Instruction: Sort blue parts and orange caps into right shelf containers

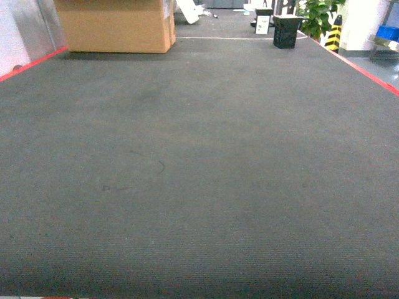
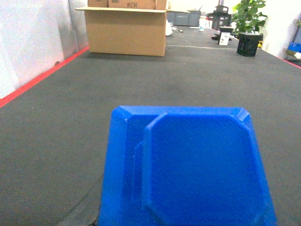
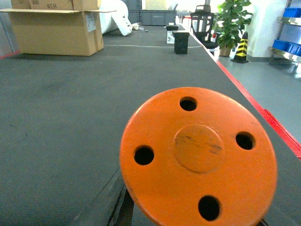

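A blue part (image 2: 188, 165) fills the lower frame of the left wrist view and an orange cap (image 3: 197, 155) the lower right of the right wrist view, each sitting close under its camera, apparently carried for sorting; neither tool shows, so their grips cannot be told. Beyond stretches the dark surface (image 1: 199, 174). A cardboard box (image 1: 118, 25) stands upper left; blue containers (image 3: 290, 46) sit on a shelf far right.

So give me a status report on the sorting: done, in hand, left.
Done: nothing visibly sorted; the head view shows a grey surface, a cardboard box, a black bin at the far end and blue bins far right.

In hand: a blue part fills the left wrist view and an orange cap the right, apparently carried; the fingers are hidden.

Left: reach the shelf with blue bins far right and drop both.
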